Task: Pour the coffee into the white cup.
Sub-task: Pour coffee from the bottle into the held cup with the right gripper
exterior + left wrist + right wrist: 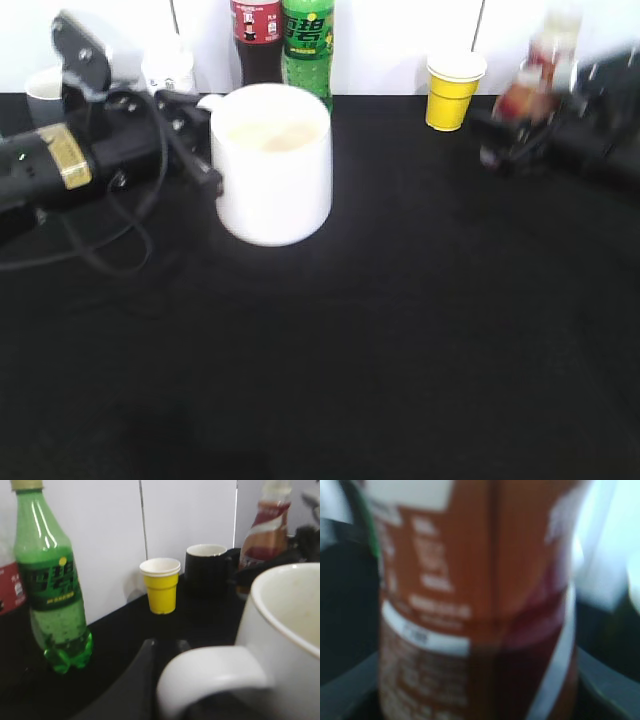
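Observation:
The white cup (272, 165) is held upright clear of the table at the left, and its inside looks empty. My left gripper (195, 140) is shut on its loop handle (210, 675). The cup's rim also shows in the left wrist view (295, 610). The coffee (530, 75), a slim bottle with a brown, red and white label, is held clear of the table at the far right, blurred. My right gripper (515, 130) is shut on its body. The label fills the right wrist view (475, 605). The bottle also shows in the left wrist view (267, 530).
A dark cola bottle (256, 40) and a green soda bottle (307, 40) stand just behind the white cup by the wall. A yellow paper cup (455, 90) stands at the back right, with a dark mug (207, 572) beyond it. A small white cup (168, 65) is at the back left.

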